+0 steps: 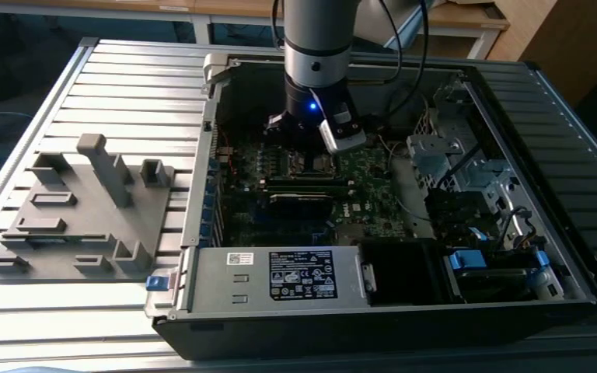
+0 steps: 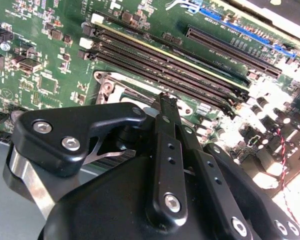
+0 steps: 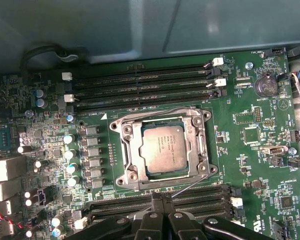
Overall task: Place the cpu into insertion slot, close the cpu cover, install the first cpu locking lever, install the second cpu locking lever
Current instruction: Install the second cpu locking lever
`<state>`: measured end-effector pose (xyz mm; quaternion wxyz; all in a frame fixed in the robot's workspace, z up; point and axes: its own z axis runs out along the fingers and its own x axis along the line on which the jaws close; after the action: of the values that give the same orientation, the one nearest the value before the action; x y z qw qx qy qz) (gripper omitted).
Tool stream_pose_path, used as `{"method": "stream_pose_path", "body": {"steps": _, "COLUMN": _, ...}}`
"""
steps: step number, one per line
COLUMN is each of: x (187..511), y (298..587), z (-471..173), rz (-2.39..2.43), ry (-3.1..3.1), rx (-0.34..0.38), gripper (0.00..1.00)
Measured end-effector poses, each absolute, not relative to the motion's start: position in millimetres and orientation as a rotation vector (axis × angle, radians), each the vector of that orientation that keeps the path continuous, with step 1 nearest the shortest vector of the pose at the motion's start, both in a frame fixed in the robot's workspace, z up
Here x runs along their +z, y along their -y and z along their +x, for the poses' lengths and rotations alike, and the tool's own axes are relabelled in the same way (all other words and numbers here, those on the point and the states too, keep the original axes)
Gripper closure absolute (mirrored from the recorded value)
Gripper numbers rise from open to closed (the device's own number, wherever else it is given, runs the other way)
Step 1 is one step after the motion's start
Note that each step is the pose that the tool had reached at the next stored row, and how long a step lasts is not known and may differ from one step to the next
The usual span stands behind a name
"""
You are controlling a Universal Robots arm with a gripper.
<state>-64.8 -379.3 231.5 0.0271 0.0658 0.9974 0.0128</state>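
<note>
In the first wrist view the cpu [image 3: 162, 149], a dull silver square, lies flat in the insertion slot [image 3: 202, 150] on the green motherboard. The cpu cover [image 3: 134, 150], a silvery frame, lies down around it. One thin wire lever [image 3: 185, 109] runs along one side of the socket. Another wire lever [image 3: 192, 183] slants from a socket corner toward my fingertips. My gripper [image 3: 162, 200] is shut, its black fingers pressed together just beside the socket, over the memory slots. In the second wrist view the gripper [image 2: 164, 100] points at the socket's silvery edge [image 2: 112, 82].
Long black memory slots [image 3: 145, 85] flank the socket on two sides. Capacitors [image 3: 70, 150] stand beside it. The open computer case [image 1: 211, 78] holds a power supply [image 1: 277, 276] and a drive cage with cables [image 1: 465, 171]. A grey fixture [image 1: 81, 210] sits at the exterior view's left.
</note>
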Motion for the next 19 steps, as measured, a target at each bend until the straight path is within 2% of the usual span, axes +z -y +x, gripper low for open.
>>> {"method": "stream_pose_path", "body": {"steps": 19, "x": 228.2, "y": 379.4, "z": -67.3, "rz": 0.203, "ry": -3.08, "rx": 0.038, "gripper": 0.9}}
